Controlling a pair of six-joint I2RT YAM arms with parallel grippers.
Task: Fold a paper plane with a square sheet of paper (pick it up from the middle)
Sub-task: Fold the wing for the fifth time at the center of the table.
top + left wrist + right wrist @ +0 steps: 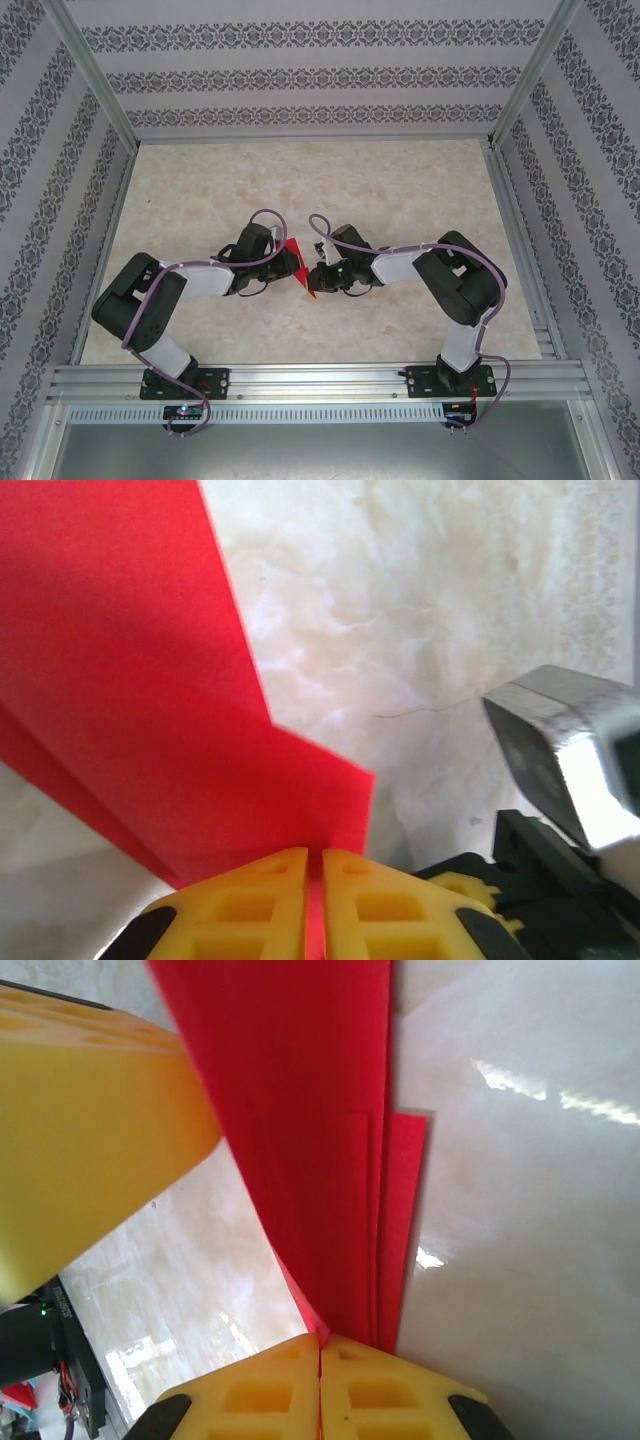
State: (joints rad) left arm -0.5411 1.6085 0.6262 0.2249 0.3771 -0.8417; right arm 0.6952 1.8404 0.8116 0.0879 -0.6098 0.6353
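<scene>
the red paper (306,285), folded into long narrow overlapping layers, tapers to a point toward the near side

Right, counting up from where I stand: two arms on the bench, the left arm (150,300) and the right arm (455,285). There are two grippers to match, the left gripper (314,865) and the right gripper (320,1345), each with two yellow fingers (250,905), so four fingers all told. Just one piece of red paper (130,680) out there, one marbled table (400,180), two purple cables (266,211), one looping along each arm, two black base mounts (185,382) on the one front rail (320,375), and three patterned walls (300,70) round the lot.
</scene>
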